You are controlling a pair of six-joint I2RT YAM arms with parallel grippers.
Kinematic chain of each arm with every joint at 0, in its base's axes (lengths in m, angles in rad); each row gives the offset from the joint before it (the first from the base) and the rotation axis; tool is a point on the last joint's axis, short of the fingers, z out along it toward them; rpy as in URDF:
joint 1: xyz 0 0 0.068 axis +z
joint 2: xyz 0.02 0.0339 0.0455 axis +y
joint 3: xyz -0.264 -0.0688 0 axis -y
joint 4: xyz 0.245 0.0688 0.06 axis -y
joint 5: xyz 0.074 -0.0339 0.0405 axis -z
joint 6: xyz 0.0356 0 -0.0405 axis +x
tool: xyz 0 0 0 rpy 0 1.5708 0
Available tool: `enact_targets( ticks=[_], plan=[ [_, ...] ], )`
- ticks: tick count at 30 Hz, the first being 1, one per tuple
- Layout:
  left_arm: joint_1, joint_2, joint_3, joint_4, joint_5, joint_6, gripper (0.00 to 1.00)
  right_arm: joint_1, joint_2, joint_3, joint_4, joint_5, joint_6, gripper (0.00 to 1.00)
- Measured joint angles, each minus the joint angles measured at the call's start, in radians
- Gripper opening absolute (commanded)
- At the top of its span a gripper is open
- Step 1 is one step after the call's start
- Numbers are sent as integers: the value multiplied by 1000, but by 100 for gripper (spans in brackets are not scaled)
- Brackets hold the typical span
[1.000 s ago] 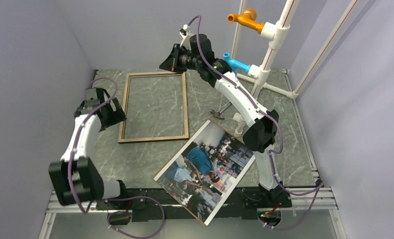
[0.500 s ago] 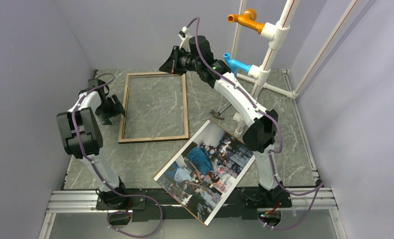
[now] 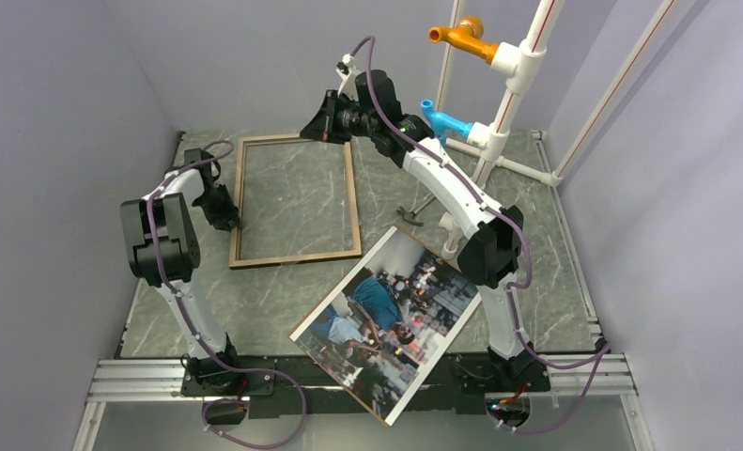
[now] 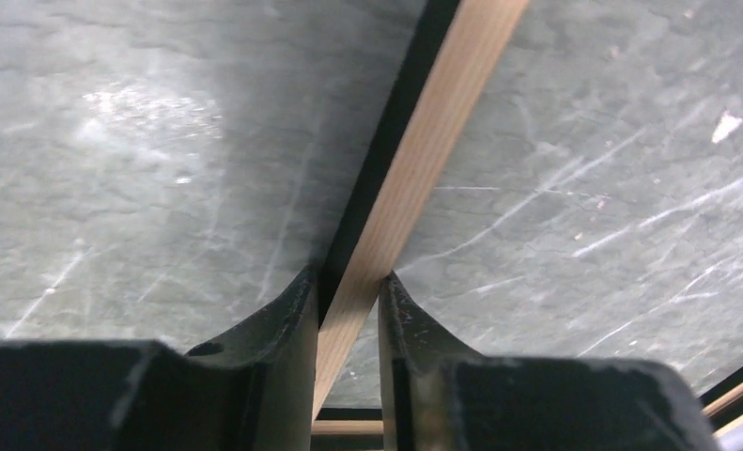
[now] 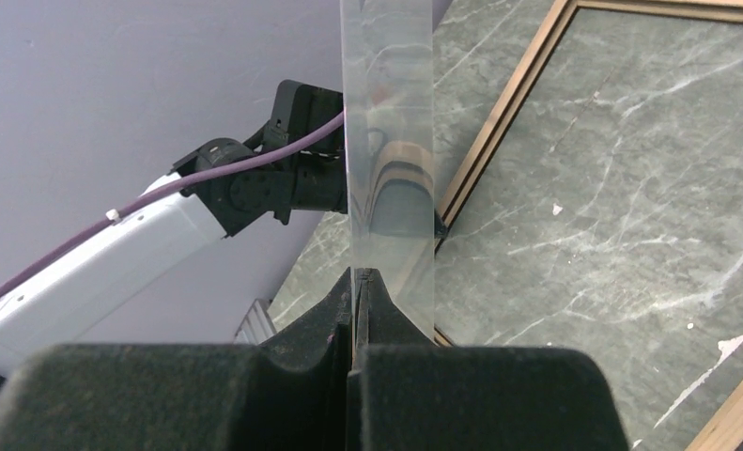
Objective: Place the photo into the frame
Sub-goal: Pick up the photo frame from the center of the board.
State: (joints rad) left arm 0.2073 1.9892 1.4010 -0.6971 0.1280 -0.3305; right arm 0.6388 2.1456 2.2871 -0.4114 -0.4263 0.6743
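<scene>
The frame, thin brown wooden rails, lies flat on the far-left part of the marble table. My left gripper is at its left rail. In the left wrist view the rail runs slantwise between both fingers, and my left gripper is closing on it. The photo lies face up near the front, its lower corner overhanging the table edge. My right gripper hovers over the frame's far right corner. In its wrist view my right gripper is shut on a clear sheet standing on edge above the frame.
A white pipe stand with an orange fitting and a blue fitting stands at the back right. A claw hammer lies beside the photo's far corner. Grey walls close in left, right and behind.
My left arm reached down to the frame's left rail and its jaws began closing on it; the frame shifted slightly right. The right arm and clear sheet barely moved.
</scene>
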Motion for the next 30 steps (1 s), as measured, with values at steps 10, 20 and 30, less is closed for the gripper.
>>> enact_targets(
  ticks=[10,20,30],
  plan=[
    [-63,2,6,-2,8,40,0,0,0,-27,7,1,0,0],
    [-62,-24,-19,-28,36,53,0,-6,0,-81,21,1,0,0],
    [-38,-236,-125,-89,80,41,0,-6,-1,-82,26,-2,10,0]
  ],
)
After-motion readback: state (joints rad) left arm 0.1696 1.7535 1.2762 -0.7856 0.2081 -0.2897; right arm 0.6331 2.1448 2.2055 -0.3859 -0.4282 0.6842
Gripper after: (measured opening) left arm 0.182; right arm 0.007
